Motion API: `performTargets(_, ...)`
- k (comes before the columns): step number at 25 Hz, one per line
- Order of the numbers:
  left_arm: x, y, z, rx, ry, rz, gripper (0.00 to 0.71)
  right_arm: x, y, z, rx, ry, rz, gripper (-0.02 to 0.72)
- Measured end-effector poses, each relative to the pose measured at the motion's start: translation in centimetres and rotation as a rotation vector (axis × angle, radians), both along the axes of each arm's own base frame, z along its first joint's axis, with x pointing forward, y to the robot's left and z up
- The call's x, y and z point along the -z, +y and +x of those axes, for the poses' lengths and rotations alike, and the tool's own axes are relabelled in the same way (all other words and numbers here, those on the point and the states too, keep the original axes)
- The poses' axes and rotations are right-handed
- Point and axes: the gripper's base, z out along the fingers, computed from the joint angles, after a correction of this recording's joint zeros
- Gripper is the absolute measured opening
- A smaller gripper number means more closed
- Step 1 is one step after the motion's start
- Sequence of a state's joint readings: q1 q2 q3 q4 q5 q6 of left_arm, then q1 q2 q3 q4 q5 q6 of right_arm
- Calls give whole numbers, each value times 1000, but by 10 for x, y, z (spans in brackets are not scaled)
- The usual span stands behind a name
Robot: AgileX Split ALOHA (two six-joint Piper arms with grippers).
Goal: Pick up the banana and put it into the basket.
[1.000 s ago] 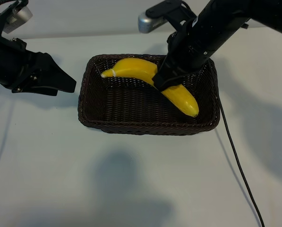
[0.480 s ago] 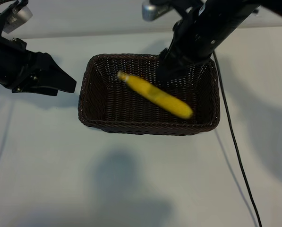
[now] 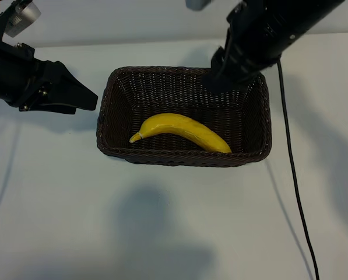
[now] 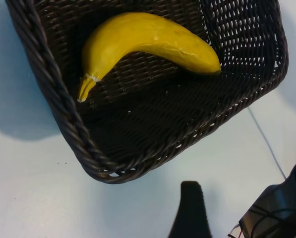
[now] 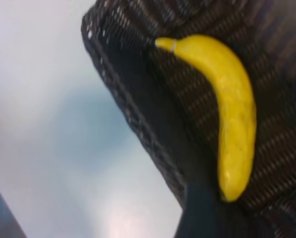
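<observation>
The yellow banana (image 3: 179, 129) lies free on the floor of the dark wicker basket (image 3: 179, 158), along its near wall, stem end toward the left arm. My right gripper (image 3: 220, 79) hangs above the basket's far right corner, open and holding nothing. In the right wrist view the banana (image 5: 232, 109) lies inside the basket (image 5: 133, 119) past one dark finger (image 5: 200, 208). My left gripper (image 3: 83, 96) stays open beside the basket's left end, above the table. The left wrist view shows the banana (image 4: 143, 37) in the basket (image 4: 63, 109), beyond one finger (image 4: 190, 198).
A black cable (image 3: 293, 175) runs from the right arm down across the white table to the right of the basket. The basket is the only container on the table.
The right gripper let go of the banana, which dropped and settled along the basket's near wall. The right arm rose and drew back to the right. The left arm barely moved.
</observation>
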State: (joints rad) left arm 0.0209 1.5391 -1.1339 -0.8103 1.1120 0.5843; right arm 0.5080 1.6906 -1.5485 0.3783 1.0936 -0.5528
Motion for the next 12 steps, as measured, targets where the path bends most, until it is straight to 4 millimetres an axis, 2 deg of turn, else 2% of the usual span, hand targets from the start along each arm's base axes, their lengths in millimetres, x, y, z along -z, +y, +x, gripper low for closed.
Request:
performTargets(5, 0, 0, 0, 1, -1, 0, 585, 35, -10, -12, -20, 39, -55, 543)
performTargets(7, 0, 0, 0, 2, -1, 1, 585, 43, -17, -17, -11, 34, -63, 543)
performTargets(10, 0, 0, 0, 2, -1, 2, 585, 43, -31, -25, 7, 15, -56, 543)
performTargets(12, 0, 0, 0, 3, -3, 2, 585, 35, -40, -28, 26, -7, -27, 543)
